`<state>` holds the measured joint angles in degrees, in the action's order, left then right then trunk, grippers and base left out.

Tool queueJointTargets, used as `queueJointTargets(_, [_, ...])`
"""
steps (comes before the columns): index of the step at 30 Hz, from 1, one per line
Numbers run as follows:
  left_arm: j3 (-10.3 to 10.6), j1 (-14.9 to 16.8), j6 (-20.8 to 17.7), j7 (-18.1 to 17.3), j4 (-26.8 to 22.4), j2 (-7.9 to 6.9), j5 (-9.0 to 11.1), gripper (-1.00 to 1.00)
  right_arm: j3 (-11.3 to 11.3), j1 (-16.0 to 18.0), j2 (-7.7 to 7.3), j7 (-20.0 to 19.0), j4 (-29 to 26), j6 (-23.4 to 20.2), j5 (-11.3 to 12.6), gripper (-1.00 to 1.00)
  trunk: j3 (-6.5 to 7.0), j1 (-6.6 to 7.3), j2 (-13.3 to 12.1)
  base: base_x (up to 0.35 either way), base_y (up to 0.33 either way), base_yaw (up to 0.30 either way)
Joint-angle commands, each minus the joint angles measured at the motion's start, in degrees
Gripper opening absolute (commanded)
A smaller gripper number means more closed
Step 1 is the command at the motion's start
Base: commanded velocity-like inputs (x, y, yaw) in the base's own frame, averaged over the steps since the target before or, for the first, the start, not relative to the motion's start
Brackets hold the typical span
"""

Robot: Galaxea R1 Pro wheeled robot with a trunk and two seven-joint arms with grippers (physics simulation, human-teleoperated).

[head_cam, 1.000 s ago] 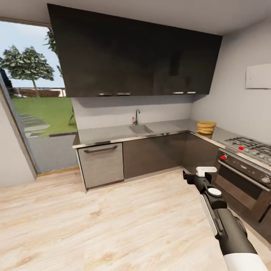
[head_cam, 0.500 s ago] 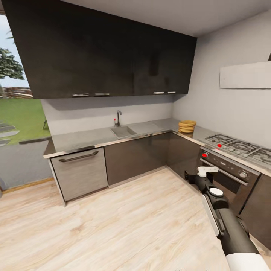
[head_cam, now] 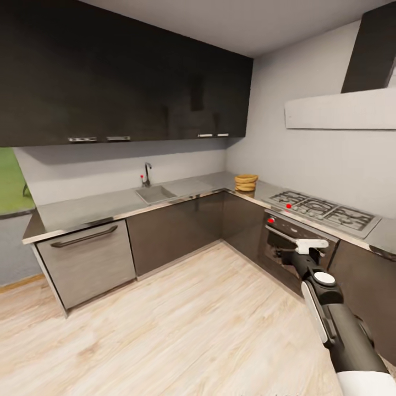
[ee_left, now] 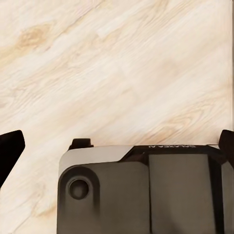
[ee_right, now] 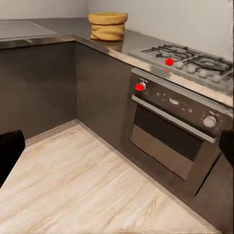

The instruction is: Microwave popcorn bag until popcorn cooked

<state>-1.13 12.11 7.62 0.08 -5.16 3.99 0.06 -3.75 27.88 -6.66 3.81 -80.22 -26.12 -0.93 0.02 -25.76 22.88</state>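
The tan popcorn bag (head_cam: 246, 183) sits on the grey steel countertop (head_cam: 104, 204) in the kitchen's far corner, just left of the gas hob (head_cam: 322, 209). In the right wrist view the popcorn bag (ee_right: 107, 25) stands past the hob, far from my fingers. My right gripper (head_cam: 298, 251) hangs open and empty in front of the black oven (head_cam: 286, 242), well short of the bag. The left gripper (ee_left: 117, 146) is open too, pointing down at the wooden floor. The microwave is out of view, and the popcorn is hidden.
A sink with a tap (head_cam: 155, 192) is set in the back counter, to the right of a steel dishwasher front (head_cam: 88, 258). Dark wall cabinets (head_cam: 121, 93) run along the top. A slanted white hood (head_cam: 341, 109) hangs over the hob. Light wooden floor (head_cam: 181, 319) lies open ahead.
The camera has swung to the right: window and lawn slid off the left edge, and hob, oven and hood came further into the picture. My right arm keeps its pose.
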Motion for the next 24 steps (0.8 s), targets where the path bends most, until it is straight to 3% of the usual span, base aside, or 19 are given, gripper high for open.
queueJointTargets(1, [-0.1,0.0,0.2,0.0,0.1,0.02,0.0,1.0,-1.4,0.0,-0.02,0.1,0.0,-0.3,-0.1,1.0,-0.02,-0.02,0.0,0.0,0.0,-0.3])
queueJointTargets(3, [-0.1,0.0,0.2,0.0,0.1,0.02,0.0,1.0,-3.1,0.1,-0.3,0.0,0.1,-0.3,-0.1,1.0,-0.02,-0.02,0.0,0.109,-0.011,-0.3])
queueJointTargets(8, [-0.1,0.0,0.2,0.0,0.1,0.02,0.0,1.0,-3.5,0.1,-1.64,0.1,0.8,-0.2,0.0,1.0,-0.02,-0.02,0.0,0.261,-0.067,-0.3])
queueJointTargets(24, [-0.1,0.0,0.2,0.0,0.1,0.04,0.0,1.0,-3.5,0.2,-1.53,0.3,1.1,-0.2,-0.1,1.0,-0.02,-0.02,0.0,0.017,-0.003,-0.3])
